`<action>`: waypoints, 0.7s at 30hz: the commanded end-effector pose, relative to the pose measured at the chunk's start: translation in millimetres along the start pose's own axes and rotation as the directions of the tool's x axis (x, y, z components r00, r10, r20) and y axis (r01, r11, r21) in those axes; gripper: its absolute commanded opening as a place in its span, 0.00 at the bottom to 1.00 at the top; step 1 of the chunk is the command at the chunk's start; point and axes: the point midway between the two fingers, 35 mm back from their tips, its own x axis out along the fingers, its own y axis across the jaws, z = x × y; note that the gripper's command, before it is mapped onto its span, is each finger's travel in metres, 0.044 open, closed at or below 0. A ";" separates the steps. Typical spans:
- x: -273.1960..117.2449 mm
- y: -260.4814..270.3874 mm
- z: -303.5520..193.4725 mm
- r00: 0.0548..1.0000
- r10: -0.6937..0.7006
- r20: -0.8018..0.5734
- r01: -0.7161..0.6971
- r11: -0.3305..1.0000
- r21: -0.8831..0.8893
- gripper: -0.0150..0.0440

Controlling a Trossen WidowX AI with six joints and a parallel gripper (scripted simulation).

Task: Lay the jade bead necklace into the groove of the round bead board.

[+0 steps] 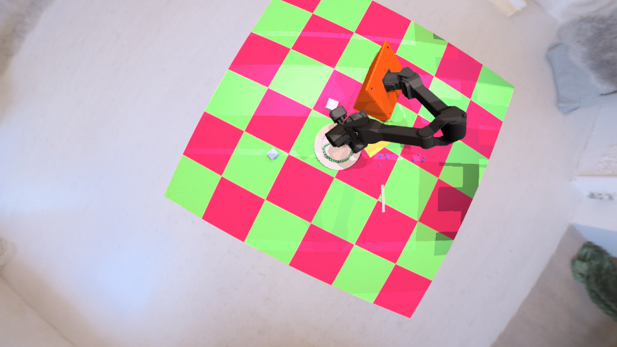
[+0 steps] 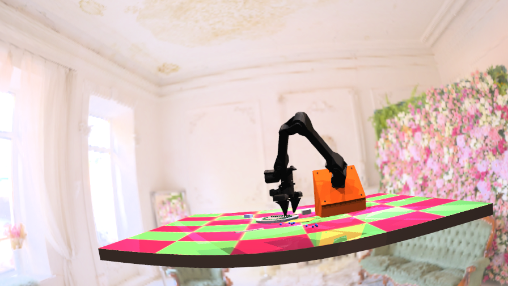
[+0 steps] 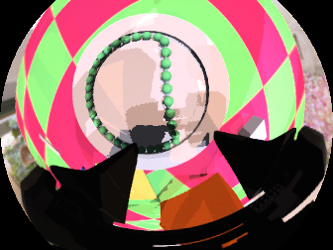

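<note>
The round pale bead board point(image 1: 322, 146) point(image 2: 260, 222) point(image 3: 219, 84) lies on the checkered table. The green jade bead necklace point(image 1: 338, 161) point(image 3: 166, 88) lies on it. In the wrist view its left side follows the groove's left arc, while its right side runs nearly straight down inside the ring. The groove's right arc point(image 3: 207, 89) shows as a bare dark line. My gripper point(image 2: 290, 213) point(image 3: 176, 141) is open and empty, with its tips low at the board's edge nearest the arm's base. The necklace's lower right beads show between the fingers in the wrist view. The arm hides part of the board in the top view.
An orange block point(image 1: 372, 92) point(image 2: 337, 199) point(image 3: 203, 203) carries the arm's base. A white block point(image 1: 331, 104) point(image 2: 305, 211) and a pale blue block point(image 1: 272, 153) point(image 2: 248, 215) stand near the board. A yellow piece point(image 1: 376, 149), several blue beads point(image 1: 386, 157) and a white stick point(image 1: 383, 198) lie beyond it.
</note>
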 end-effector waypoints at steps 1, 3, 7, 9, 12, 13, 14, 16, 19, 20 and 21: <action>-7.9 1.3 28.5 1.000 -0.004 0.011 0.005 0.998 -0.062 0.73; -12.4 1.6 43.2 1.000 -0.004 0.012 0.005 0.995 -0.095 0.64; -22.1 1.4 71.4 1.000 -0.005 0.014 0.007 0.987 -0.162 0.47; -27.3 0.9 84.9 1.000 -0.005 0.015 0.007 0.981 -0.196 0.46; -33.1 0.0 99.1 1.000 -0.005 0.015 0.008 0.973 -0.232 0.46; -33.5 -0.1 100.0 1.000 -0.005 0.015 0.008 0.972 -0.234 0.46; -33.5 -0.1 100.0 1.000 -0.005 0.015 0.008 0.972 -0.234 0.46; -32.2 -0.1 100.0 1.000 -0.005 0.015 0.008 0.972 -0.234 0.46; -21.0 0.0 100.2 1.000 -0.004 0.015 0.007 0.972 -0.234 0.46; -18.3 0.0 100.1 1.000 -0.004 0.015 0.007 0.972 -0.235 0.46; -17.3 0.0 100.1 1.000 -0.004 0.015 0.007 0.972 -0.235 0.46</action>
